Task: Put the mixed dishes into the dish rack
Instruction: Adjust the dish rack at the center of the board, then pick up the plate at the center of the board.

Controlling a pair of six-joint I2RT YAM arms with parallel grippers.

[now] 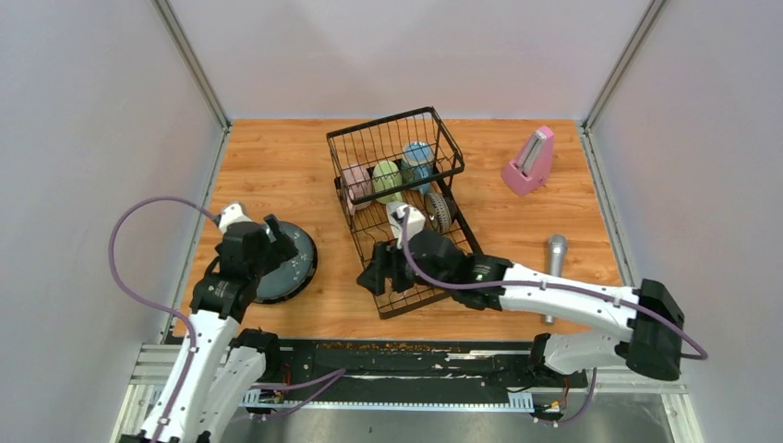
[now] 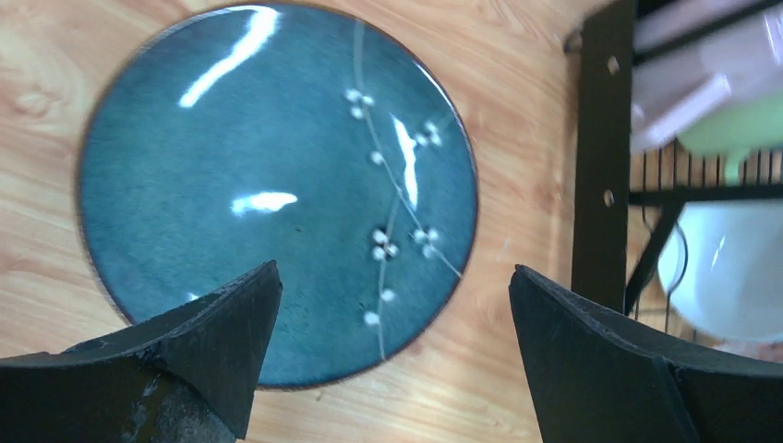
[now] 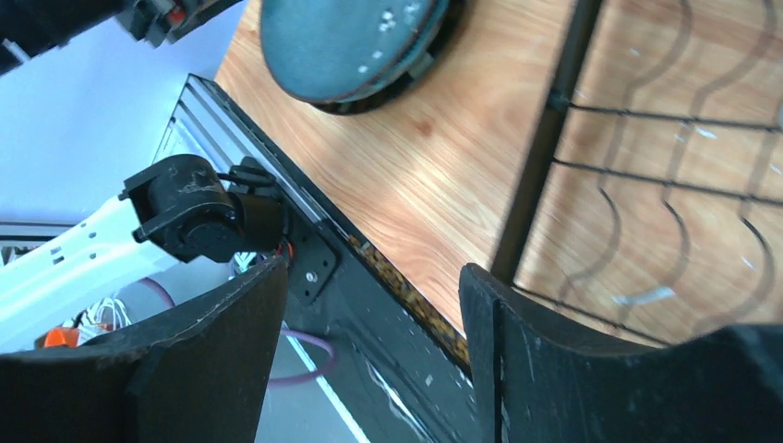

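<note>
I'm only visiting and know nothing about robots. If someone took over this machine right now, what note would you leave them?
Left hand: open, hovering over the dark blue plate, which lies on the table left of the dish rack.
Right hand: open and empty, over the rack's near end.
Done: pink mug, green mug and blue mug are in the tall basket. White bowl and patterned bowl are in the rack too.
Left: get the plate into the rack's wavy slots.
</note>
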